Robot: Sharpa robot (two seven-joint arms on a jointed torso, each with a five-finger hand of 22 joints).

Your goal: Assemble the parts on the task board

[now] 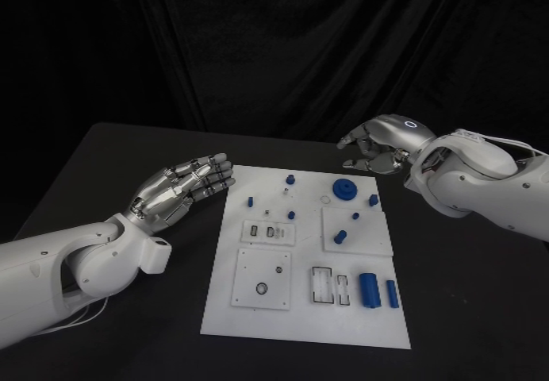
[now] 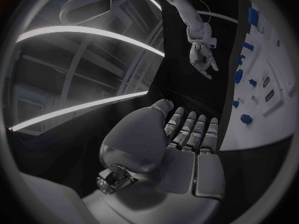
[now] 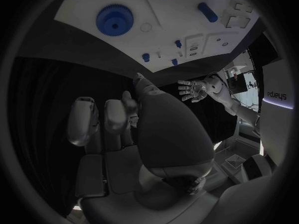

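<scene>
The white task board [image 1: 303, 262] lies in the middle of the black table. On its far part sit a blue gear [image 1: 346, 189] and several small blue pegs, two of them [image 1: 339, 236] on a raised square plate. Two blue cylinders [image 1: 370, 288] lie near its front right corner. My left hand [image 1: 183, 190] hovers flat beside the board's far left edge, fingers stretched out and apart, holding nothing. My right hand [image 1: 378, 147] hangs past the board's far right corner, fingers loosely bent and apart, empty. The gear [image 3: 114, 19] and board [image 3: 181, 15] appear nearer to me than my right hand [image 3: 124, 129].
Raised white sub-plates with slots and holes [image 1: 263, 278] sit on the board's near half. Dark table [image 1: 126, 159] surrounds the board, and a black curtain hangs behind it. The left wrist view shows my left hand [image 2: 187, 144], the board [image 2: 274, 109] and my right hand [image 2: 202, 57].
</scene>
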